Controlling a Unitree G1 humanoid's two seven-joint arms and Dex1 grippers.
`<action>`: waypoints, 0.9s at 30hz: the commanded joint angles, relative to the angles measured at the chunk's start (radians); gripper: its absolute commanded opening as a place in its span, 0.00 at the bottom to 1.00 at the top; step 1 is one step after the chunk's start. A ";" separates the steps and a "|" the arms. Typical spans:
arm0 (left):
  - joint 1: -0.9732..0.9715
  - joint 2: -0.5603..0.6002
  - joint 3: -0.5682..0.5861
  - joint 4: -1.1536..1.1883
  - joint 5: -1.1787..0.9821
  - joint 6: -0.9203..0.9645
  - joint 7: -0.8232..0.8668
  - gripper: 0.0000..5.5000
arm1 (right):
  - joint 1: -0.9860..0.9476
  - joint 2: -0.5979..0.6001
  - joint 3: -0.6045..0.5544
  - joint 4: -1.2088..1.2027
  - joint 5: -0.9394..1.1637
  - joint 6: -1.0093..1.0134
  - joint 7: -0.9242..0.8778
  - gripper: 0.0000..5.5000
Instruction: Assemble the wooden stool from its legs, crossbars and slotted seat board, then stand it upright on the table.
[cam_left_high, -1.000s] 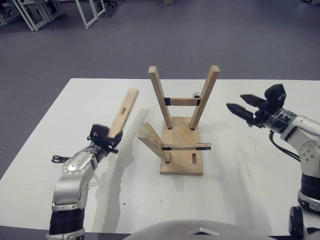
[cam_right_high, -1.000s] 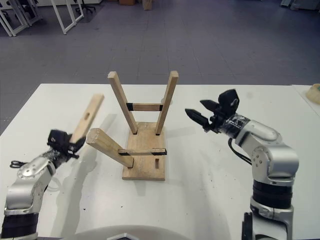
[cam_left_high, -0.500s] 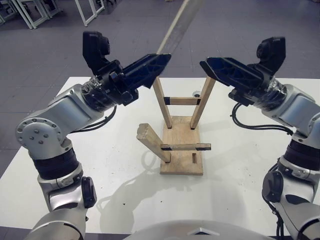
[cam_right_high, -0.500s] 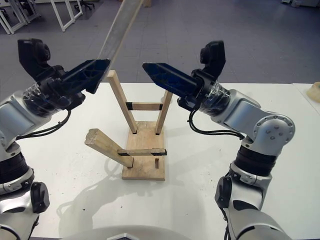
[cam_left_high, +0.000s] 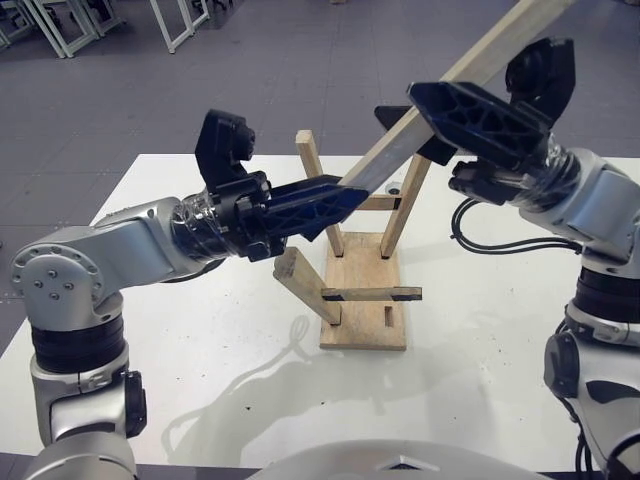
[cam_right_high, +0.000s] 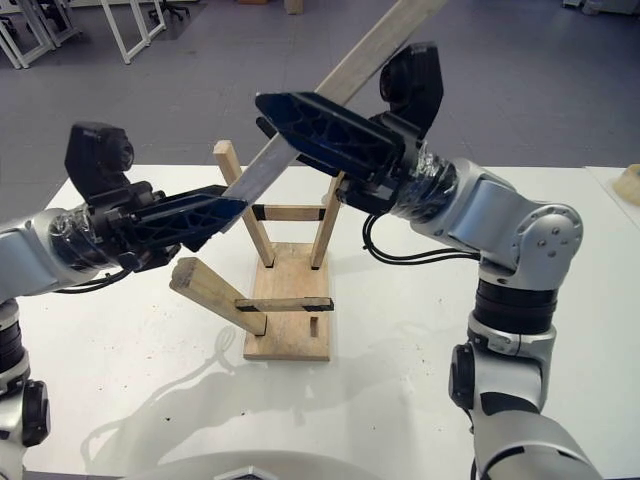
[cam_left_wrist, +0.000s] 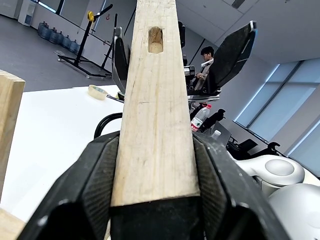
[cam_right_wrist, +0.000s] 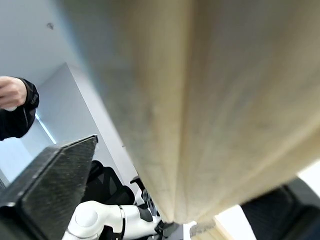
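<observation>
The seat board (cam_left_high: 362, 270) lies flat on the white table (cam_left_high: 200, 340). Two legs (cam_left_high: 320, 195) (cam_left_high: 410, 195) stand in its far slots, joined by a crossbar (cam_left_high: 368, 203). A third leg (cam_left_high: 305, 285) leans to the left at the near slots, with a second crossbar (cam_left_high: 372, 294) running from it to the right. My left gripper (cam_left_high: 340, 197) is shut on the lower end of the loose fourth leg (cam_left_high: 505, 38), held above the stool. The leg slants up to the right and passes between the spread fingers of my right gripper (cam_left_high: 396, 100), which is open around it.
A roll of tape (cam_right_high: 630, 185) lies at the table's far right edge. A small round object (cam_left_high: 392, 190) sits behind the stool. Beyond the table is grey floor with white desk frames (cam_left_high: 60, 25).
Both arms rose from the table a second ago. Since half a second ago the left gripper has dropped and tipped the leg to the right, so it now runs between the right gripper's fingers.
</observation>
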 joint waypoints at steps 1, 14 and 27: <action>-0.001 0.027 -0.016 0.002 0.007 -0.016 -0.013 0.37 | -0.013 -0.050 0.030 -0.020 -0.047 0.023 0.055 0.63; -0.013 0.052 -0.041 0.000 0.014 -0.045 -0.033 0.37 | -0.007 -0.123 0.079 -0.060 -0.168 0.029 0.205 0.37; -0.049 0.143 0.178 0.135 0.167 -0.145 -0.157 0.58 | 0.040 -0.199 0.019 0.047 -0.332 0.008 0.265 0.37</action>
